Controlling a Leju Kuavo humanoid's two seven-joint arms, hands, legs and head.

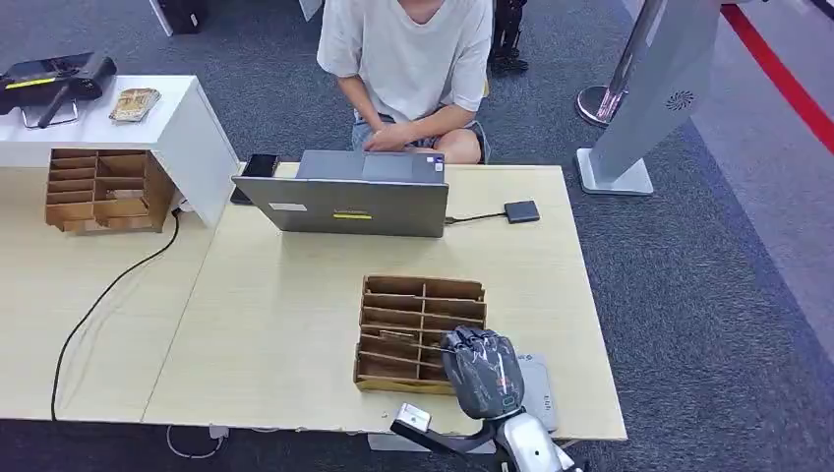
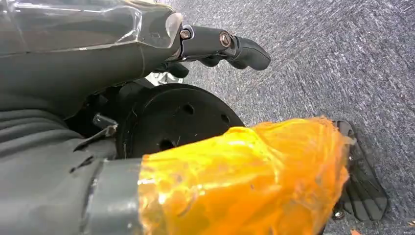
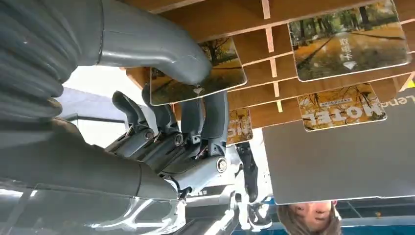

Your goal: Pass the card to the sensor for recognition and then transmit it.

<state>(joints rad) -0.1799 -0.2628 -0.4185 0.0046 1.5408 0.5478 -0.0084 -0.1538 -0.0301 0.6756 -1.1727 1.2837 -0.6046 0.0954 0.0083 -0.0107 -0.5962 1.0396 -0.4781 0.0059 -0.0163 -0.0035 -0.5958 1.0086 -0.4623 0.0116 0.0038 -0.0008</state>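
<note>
card [image 3: 195, 73]: printed with a yellow-leaved autumn tree scene and a small white mark near one edge; thin, rectangular, glossy.
card location: in a slot of the wooden card rack [image 1: 421, 332] on the table [image 1: 285, 324], at the rack's near right part.
card orientation: long axis roughly along the slot's width, flat face toward the wrist camera; slightly tilted against the rack's dividers.
right hand [image 1: 482, 372]: over the rack's near right corner, back of the hand up, fingers reaching into the slots; in the wrist view thumb [image 3: 161, 54] lying on one face of the card, dark fingers [image 3: 215, 115] behind the other face, pinching it.
left hand [image 2: 215, 46]: hanging over grey carpet, fingers open, nothing in them.
other cards [image 3: 350, 36]: same autumn print, lying in neighbouring slots.
sensor [image 1: 539, 388]: flat grey pad on the table just right of the rack, partly hidden by the right hand.
laptop [image 1: 349, 197]: grey, open, at the table's far side.
person [image 1: 413, 69]: seated behind the laptop, light shirt.
second rack [image 1: 103, 189]: wooden, on the table at far left.
</note>
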